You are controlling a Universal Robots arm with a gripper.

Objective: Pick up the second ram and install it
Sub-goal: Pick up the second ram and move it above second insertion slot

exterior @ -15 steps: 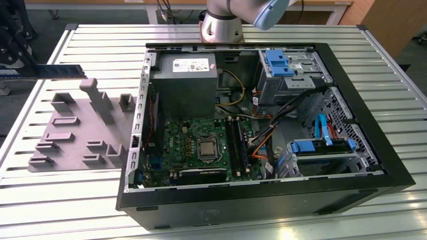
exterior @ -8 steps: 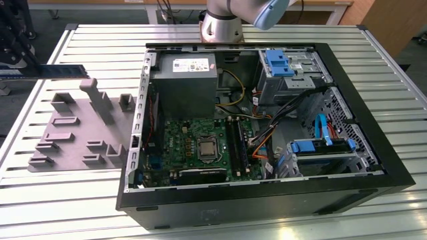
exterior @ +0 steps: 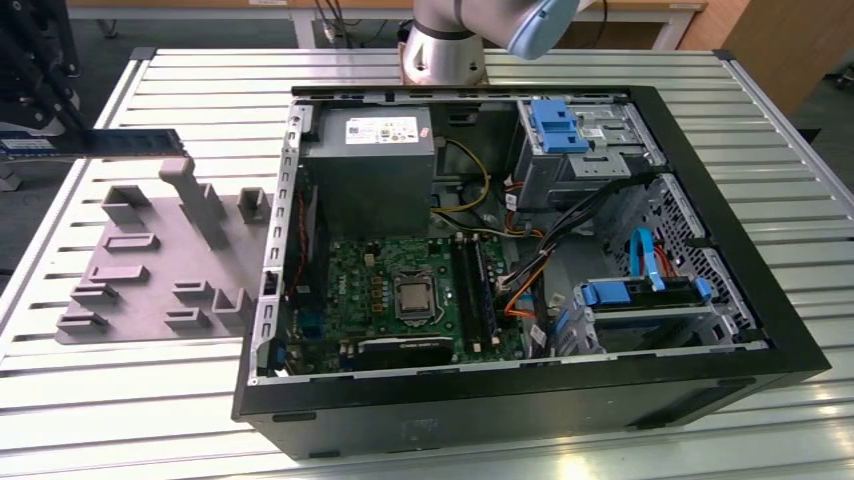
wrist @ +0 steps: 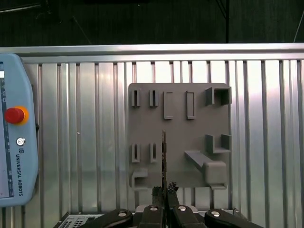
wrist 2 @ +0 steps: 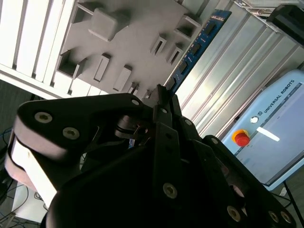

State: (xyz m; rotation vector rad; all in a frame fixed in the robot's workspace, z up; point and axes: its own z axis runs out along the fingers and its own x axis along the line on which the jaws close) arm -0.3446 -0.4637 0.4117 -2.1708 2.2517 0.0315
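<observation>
Black linkage arms of the gripper (wrist: 164,192) sit closest to the lens in both wrist views, and its fingers (wrist: 172,188) are clenched on the second ram (wrist: 164,156). In the first wrist view the stick shows edge-on as a thin dark line running straight out from the fingertips. In the second wrist view the second ram (wrist 2: 197,47) shows its blue face and a row of dark chips, reaching away from the gripper (wrist 2: 161,95) into open air.

Under the held stick lies a grey fixture plate (wrist: 180,137) with raised slots and brackets. The stick hangs over bare plate between two rows of slots. In the exterior view its free end comes near the plate's tall post (exterior: 178,175); whether they touch, I cannot tell.

Beneath the plate is a slatted aluminium table (wrist: 95,118), and past the plate the table's far edge gives way to dark floor. A pale blue teach pendant (wrist: 14,156) with a red button (wrist: 13,115) lies on the slats off to one side of the gripper, apart from the plate.

Well apart from the gripper, on the far side of the plate, stands an open black computer case (exterior: 534,400) with a green motherboard (exterior: 387,290) on its floor, with bare slats around the case.
</observation>
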